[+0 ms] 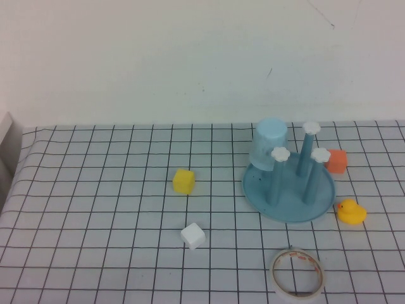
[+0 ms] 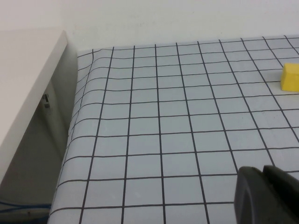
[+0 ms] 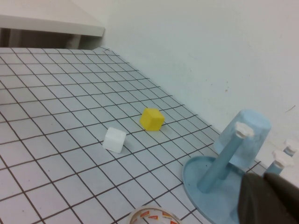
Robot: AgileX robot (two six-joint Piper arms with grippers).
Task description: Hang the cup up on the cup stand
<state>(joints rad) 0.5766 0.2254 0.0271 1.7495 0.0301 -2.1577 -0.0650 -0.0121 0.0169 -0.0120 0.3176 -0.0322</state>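
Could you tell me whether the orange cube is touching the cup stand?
Cannot tell. In the high view the orange cube sits right behind the cup stand, partly hidden by a peg, so neither contact nor gap shows.

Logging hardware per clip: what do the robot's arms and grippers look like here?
Little shows. The left gripper appears as dark matte rounded fingers, shut, in its wrist view. The right gripper looks the same, dark and shut. No cables or markings are visible on the grippers; neither arm appears in the high view.

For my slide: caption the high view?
Cup hangs inverted on cup stand; neither claw is in view.
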